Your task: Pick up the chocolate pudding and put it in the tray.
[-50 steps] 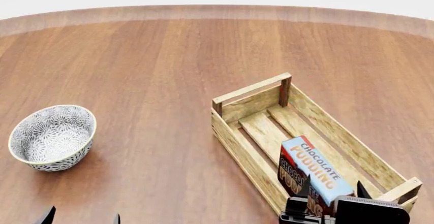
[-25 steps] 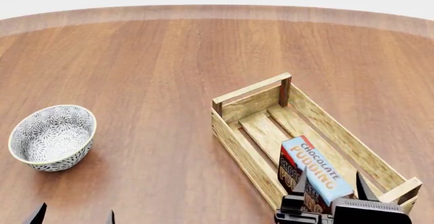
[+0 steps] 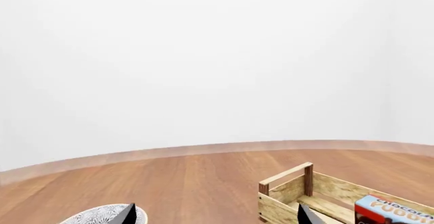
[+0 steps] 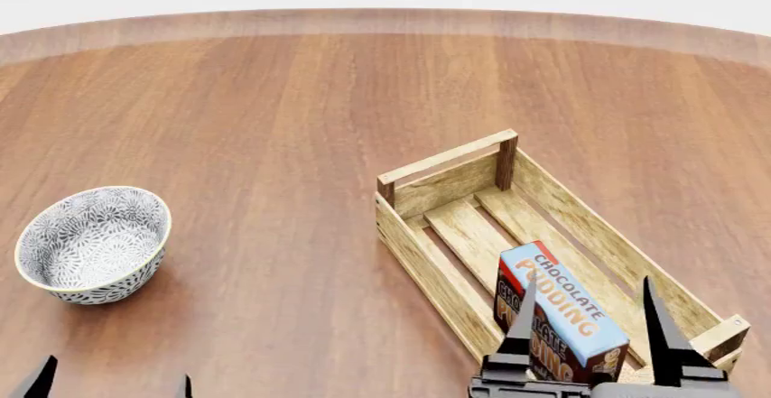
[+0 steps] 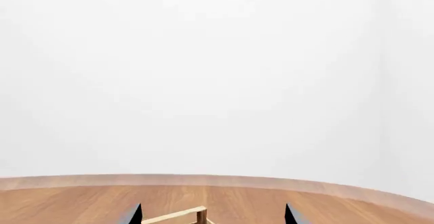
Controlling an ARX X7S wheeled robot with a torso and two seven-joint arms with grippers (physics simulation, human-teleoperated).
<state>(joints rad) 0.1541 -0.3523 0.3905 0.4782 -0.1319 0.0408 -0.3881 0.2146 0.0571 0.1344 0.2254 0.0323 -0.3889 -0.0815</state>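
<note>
Fingers [image 4: 652,321] of the right gripper [image 4: 588,326] are spread wide, nothing gripped, either side of the light-blue chocolate pudding carton [image 4: 561,315], which lies inside the light-wood slatted tray [image 4: 424,258] on the brown wooden bench [image 4: 277,127]. Left gripper [image 4: 111,384] fingers are parted, empty.

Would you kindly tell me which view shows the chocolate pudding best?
The head view: the chocolate pudding lies in the tray, lettering readable. The left wrist view catches only its corner; the right wrist view misses it.
</note>
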